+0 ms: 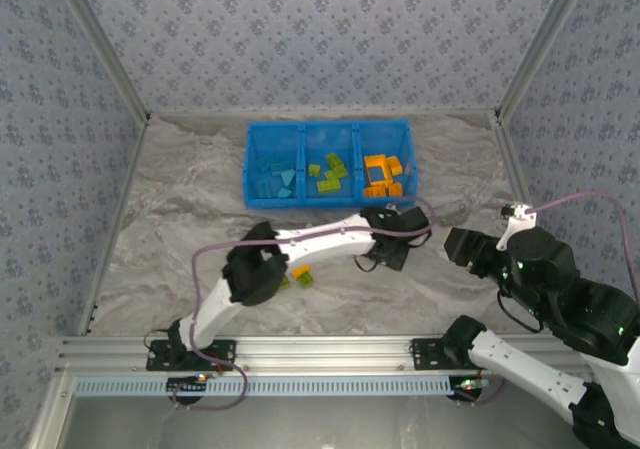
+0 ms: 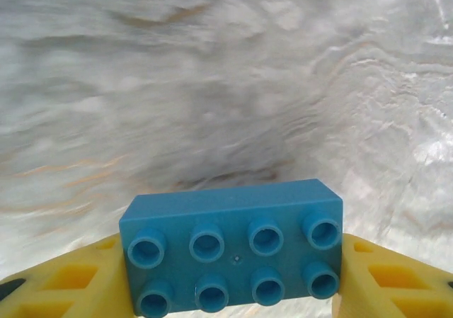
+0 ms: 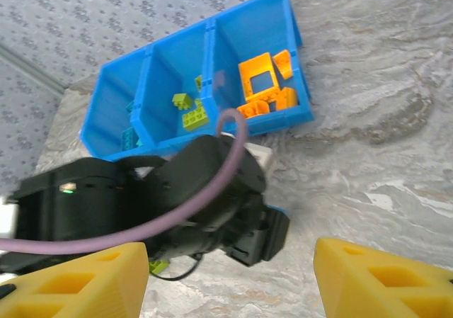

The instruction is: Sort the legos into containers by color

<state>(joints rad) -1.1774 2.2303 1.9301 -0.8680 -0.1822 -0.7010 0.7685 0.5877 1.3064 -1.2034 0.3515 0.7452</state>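
Bricks (image 1: 300,275), orange and green, lie loose by my left elbow (image 1: 255,274). My left pincer (image 2: 233,279) clamps a light blue brick (image 2: 233,236) over the table (image 2: 212,84); my right pincer (image 3: 230,275) gapes empty. Beyond, the bin (image 1: 300,202) holds sorted legos (image 1: 330,169).

A brick (image 2: 232,247) sits between the fingers of the left gripper (image 1: 392,241). The bin (image 1: 255,164) lies just beyond, the right gripper (image 1: 460,243) to its right, a few loose bricks (image 1: 298,276) behind.
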